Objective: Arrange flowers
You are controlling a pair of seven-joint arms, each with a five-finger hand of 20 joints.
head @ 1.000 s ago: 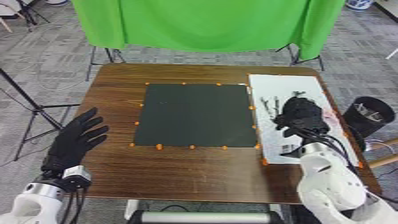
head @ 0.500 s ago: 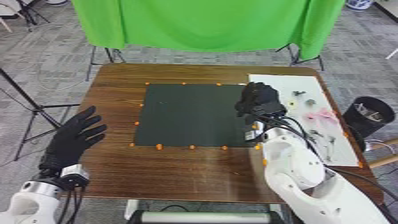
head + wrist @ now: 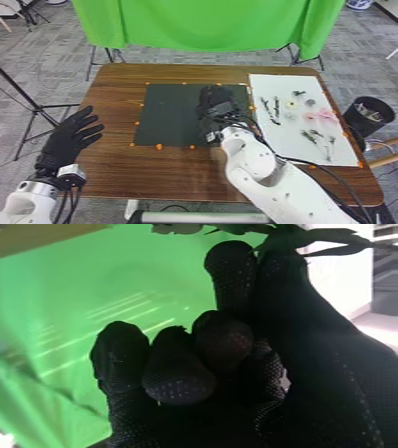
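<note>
So the right hand [image 3: 216, 104] is over the dark mat [image 3: 169, 117], pinching a leafy sprig [image 3: 338, 235] (thumb against finger, pretty neat). Left hand [image 3: 64, 142] is just open. More flowers [image 3: 327, 116] lie on the white sheet [image 3: 274, 84].

The bench [image 3: 178, 172] is wood, smooth and faintly glossy; the mat [image 3: 169, 115] looks flat and matt. The drape [image 3: 204, 25] is folded cloth, the right hand's [image 3: 217, 104] glove rough, textured fabric.
</note>
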